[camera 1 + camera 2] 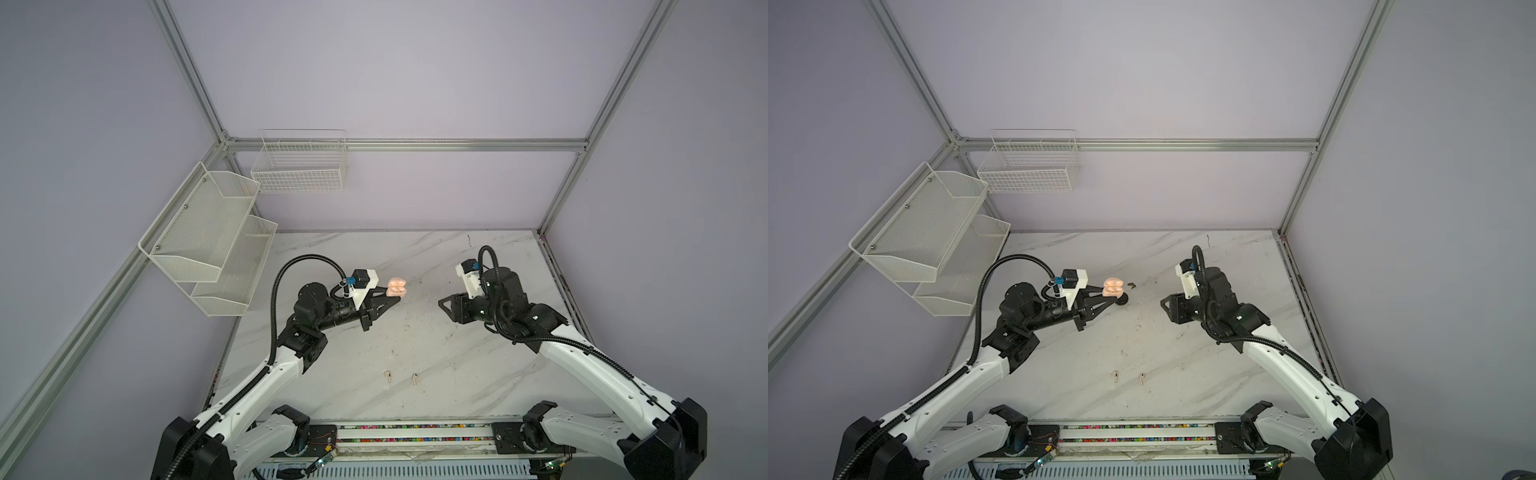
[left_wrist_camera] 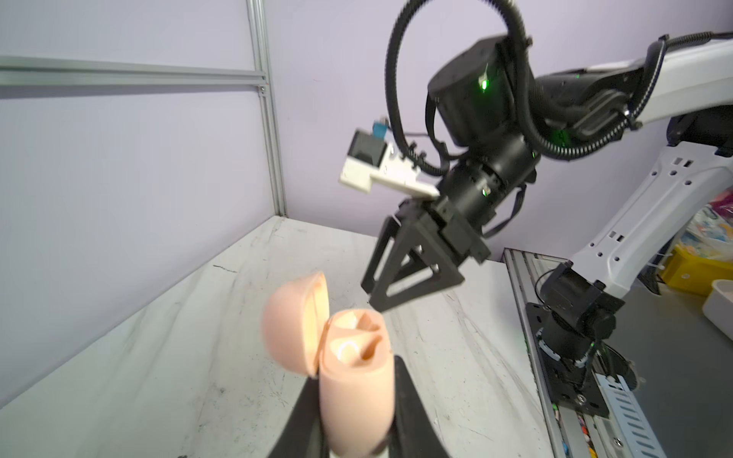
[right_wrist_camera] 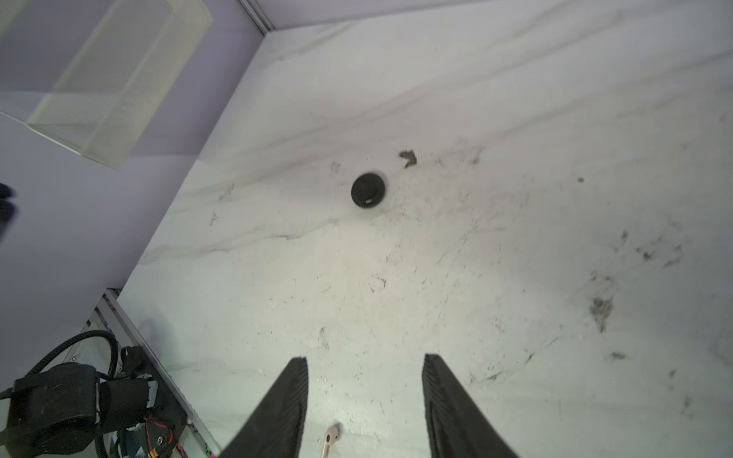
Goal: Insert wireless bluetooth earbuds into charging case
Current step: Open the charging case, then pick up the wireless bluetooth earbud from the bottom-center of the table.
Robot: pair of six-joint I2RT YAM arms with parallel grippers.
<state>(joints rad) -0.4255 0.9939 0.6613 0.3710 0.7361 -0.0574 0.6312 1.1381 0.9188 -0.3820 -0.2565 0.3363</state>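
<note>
Holding the pink charging case (image 2: 355, 400) in the left hand (image 1: 390, 296), clamped across its body and lifted clear of the table (image 1: 457, 374). Held upright: long axis near vertical, wells facing up, lid (image 2: 295, 321) swung back to one side. Seemingly empty inside, though too blurred to be sure.

Standing open at the right hand (image 3: 365, 396), apart with nothing between, well away from the case on the side opposite the left arm.

Lying on the table well apart from the case, toward the robot's base: a first pale earbud (image 1: 387, 376) and a second pale earbud (image 1: 414, 378), near each other, not touching. Seen from the right wrist, a pale earbud (image 3: 331, 436) flat on its side, long axis along the table, rounded head roughly toward the case, stem toward the base. Too small in both top views to confirm the same of each. No black buds found anywhere. Almost under the case, a round black object (image 1: 1123, 300), with a dark scrap (image 1: 1132, 284) just beyond.

Judged next: fetch one pale bud. Come straight down, straddle the head across its short width, and close softly to avoid flicking it over the smooth marble. Leave the stem free. Carry over the case, turn stem-down to match the upright well, and lower without shoving. Hold the case steady and level.
</note>
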